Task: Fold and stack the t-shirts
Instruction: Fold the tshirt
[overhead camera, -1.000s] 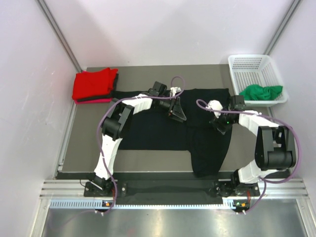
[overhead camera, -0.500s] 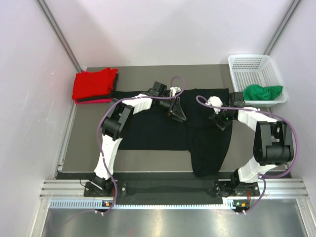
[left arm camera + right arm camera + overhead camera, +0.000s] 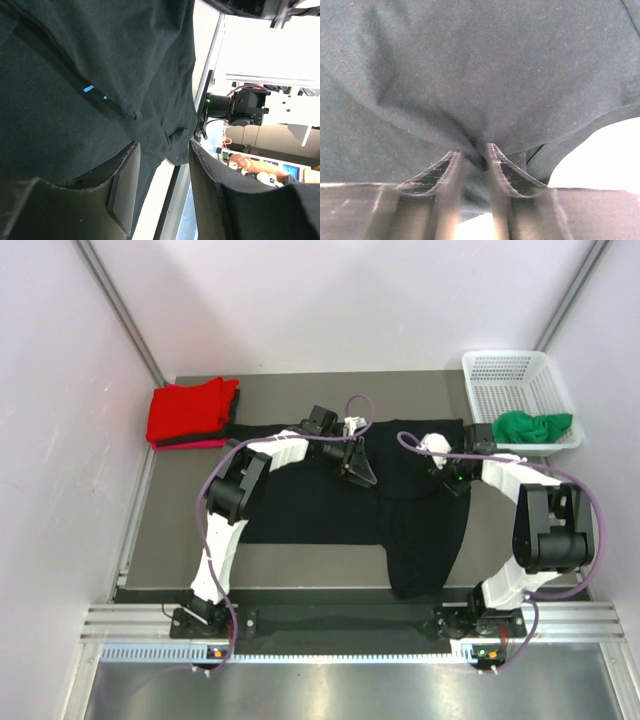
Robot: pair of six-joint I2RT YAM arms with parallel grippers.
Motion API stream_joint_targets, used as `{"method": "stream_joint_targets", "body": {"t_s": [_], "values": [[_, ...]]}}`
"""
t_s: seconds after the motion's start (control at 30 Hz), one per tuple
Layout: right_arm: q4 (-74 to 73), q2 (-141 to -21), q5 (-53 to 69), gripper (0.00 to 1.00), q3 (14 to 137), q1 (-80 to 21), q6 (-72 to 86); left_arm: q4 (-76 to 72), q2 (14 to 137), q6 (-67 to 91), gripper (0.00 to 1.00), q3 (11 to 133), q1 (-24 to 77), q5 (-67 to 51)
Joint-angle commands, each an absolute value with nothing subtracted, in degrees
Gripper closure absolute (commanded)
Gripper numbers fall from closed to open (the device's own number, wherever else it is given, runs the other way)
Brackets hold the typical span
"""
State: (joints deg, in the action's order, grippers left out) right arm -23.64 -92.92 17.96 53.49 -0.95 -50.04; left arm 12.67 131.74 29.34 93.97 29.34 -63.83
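Black t-shirt (image 3: 480,75) — right tool (image 3: 475,151) still closing on it.

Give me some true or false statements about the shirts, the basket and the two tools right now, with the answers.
1. The green t-shirt lies in the white basket. True.
2. The red t-shirt is spread flat in the middle of the table. False: it sits folded on a stack at the far left corner.
3. The right tool is still closing on cloth of the black t-shirt. True.
4. The left tool is clamped shut. False: its fingers stand apart over the black t-shirt.
5. The black t-shirt is on the stack. False: it lies spread across the table between the arms.
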Motion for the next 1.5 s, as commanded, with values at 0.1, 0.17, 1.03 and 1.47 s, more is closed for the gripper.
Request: {"method": "stream_joint_targets", "body": {"t_s": [0.1,0.17,1.03,1.47], "values": [[-29.26,-88.87,17.75,0.85,55.55,-0.44,-52.56,16.34,126.74,23.57,0.52,93.25,27.43,-63.20],[-30.84,-86.32,17.75,0.85,55.46,-0.44,-53.17,18.89,126.30,21.63,0.52,93.69,26.99,-61.44],[-38.51,-79.54,19.51,0.58,51.51,10.19,-52.47,43.57,105.83,-14.65,0.56,81.68,10.22,-30.60],[-37.35,-91.31,22.24,0.51,56.07,11.95,-48.78,42.01,101.33,-24.08,0.51,64.42,4.48,-19.96]]}}
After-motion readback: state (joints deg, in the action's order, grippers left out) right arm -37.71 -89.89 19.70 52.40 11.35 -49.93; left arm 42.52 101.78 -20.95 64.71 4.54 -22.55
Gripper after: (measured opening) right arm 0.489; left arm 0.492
